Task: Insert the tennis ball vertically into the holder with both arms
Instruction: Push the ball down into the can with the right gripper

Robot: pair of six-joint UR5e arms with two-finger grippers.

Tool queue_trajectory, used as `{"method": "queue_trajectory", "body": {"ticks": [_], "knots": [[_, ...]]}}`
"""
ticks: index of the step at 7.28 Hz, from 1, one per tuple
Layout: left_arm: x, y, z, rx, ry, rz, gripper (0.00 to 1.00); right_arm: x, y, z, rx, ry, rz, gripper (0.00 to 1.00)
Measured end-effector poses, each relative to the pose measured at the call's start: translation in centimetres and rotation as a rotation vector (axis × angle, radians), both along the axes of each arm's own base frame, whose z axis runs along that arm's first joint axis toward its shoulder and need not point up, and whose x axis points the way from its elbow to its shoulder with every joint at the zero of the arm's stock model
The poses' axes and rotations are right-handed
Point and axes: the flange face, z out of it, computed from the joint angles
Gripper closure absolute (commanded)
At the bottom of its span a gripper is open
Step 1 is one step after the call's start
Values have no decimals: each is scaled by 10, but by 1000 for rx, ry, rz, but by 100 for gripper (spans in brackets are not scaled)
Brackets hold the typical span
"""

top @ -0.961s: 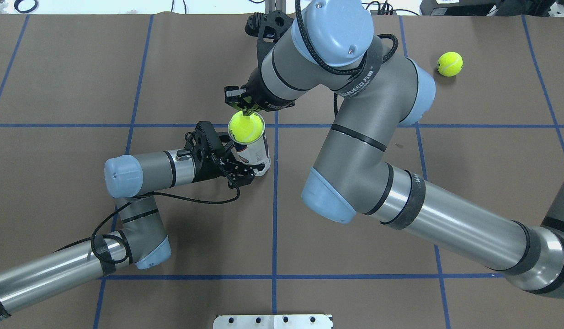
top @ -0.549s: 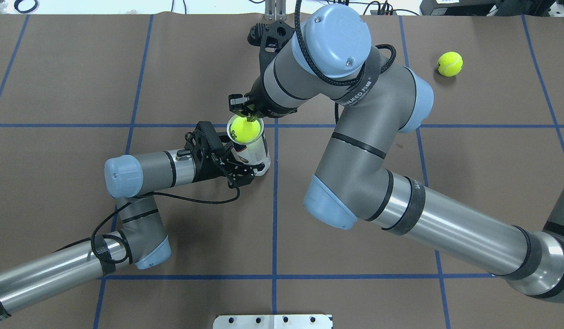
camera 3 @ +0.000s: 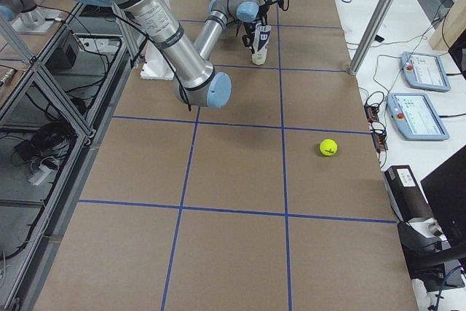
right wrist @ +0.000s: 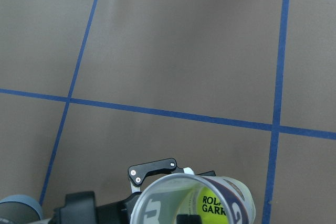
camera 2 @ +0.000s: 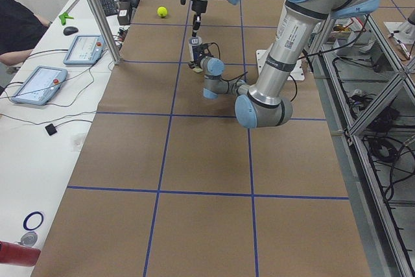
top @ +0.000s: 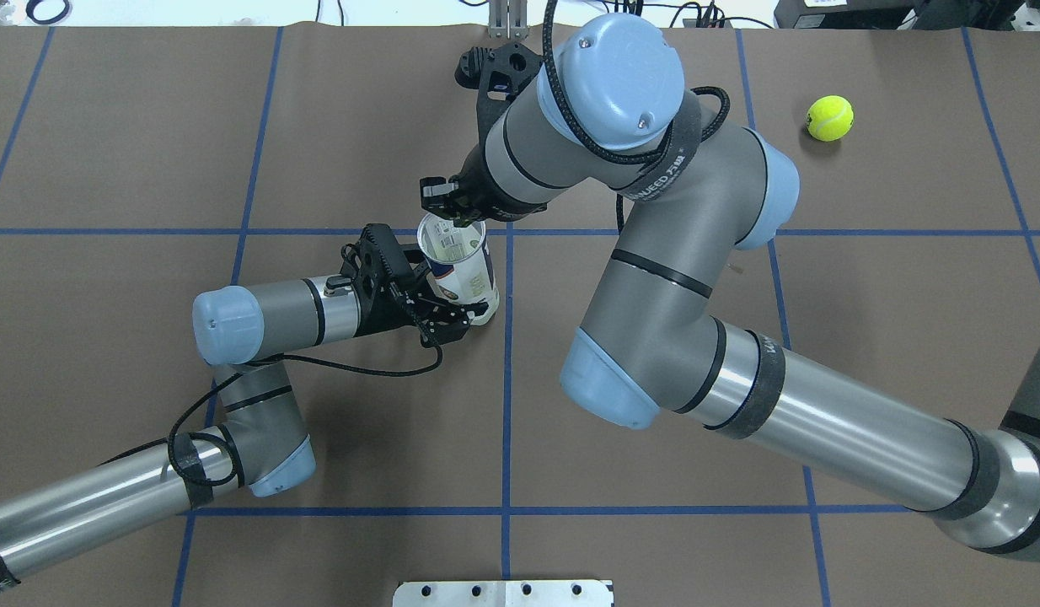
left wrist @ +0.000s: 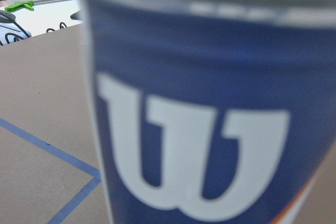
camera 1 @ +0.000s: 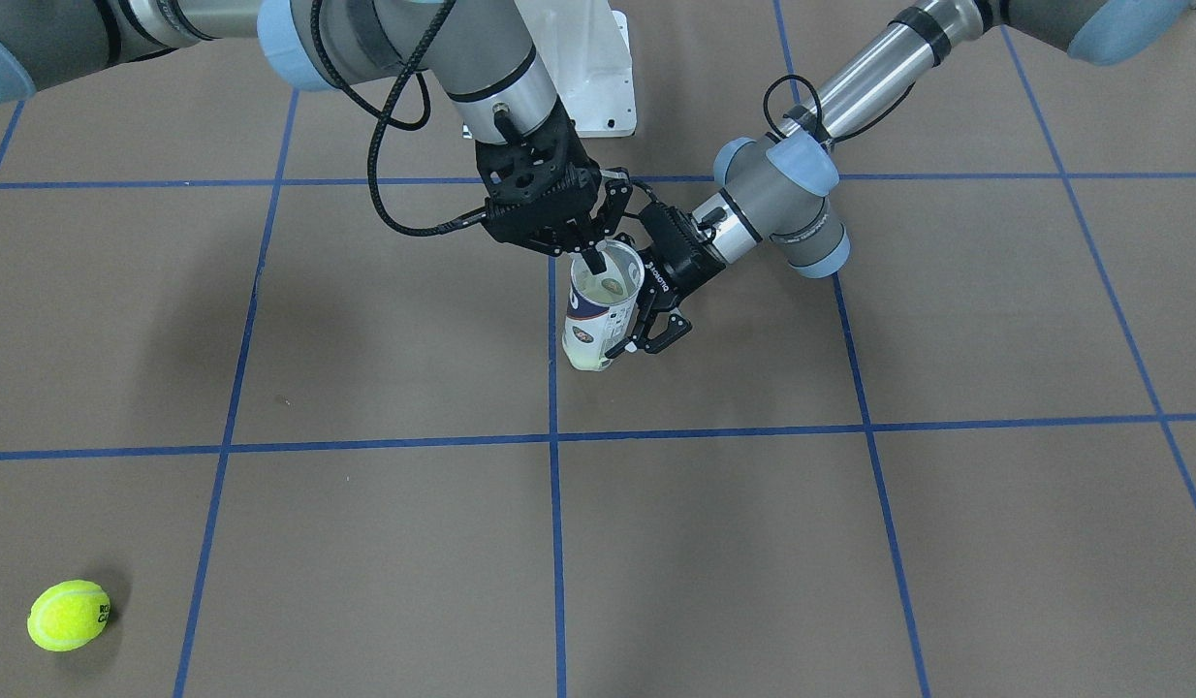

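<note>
The holder [top: 461, 274] is a clear can with a navy and white label. It stands upright near the table's middle and also shows in the front view [camera 1: 598, 310]. My left gripper [top: 442, 308] is shut on its lower side from the left, and the label fills the left wrist view [left wrist: 199, 129]. A yellow-green tennis ball [right wrist: 210, 203] lies deep inside the can, at its bottom [camera 1: 584, 361]. My right gripper [camera 1: 583, 247] hangs shut just above the silver rim, with one fingertip [camera 1: 594, 263] dipping into the can's mouth.
A second tennis ball [top: 829, 118] lies loose at the far right of the table, also seen in the front view [camera 1: 68, 615]. A white metal pedestal base [camera 1: 588, 68] stands at the robot's side. Blue tape lines cross the brown table cover.
The ball sat at the can's mouth under the right gripper's shut fingertips. It has now dropped to the can's bottom. The left arm and the can have not moved.
</note>
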Motion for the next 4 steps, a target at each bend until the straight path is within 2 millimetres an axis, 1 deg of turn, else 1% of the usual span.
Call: {"method": "queue_trajectory", "body": {"ticks": [2,3,4], "knots": [[0,0,-1,1,1,0,15,6,4,-4,3,-12,0,1],[0,0,-2,2,3,0,4,11,7,-4,6,-18,-1,1],[0,0,-3,2,4,0,1,15,9,-4,8,-23,-1,1]]}}
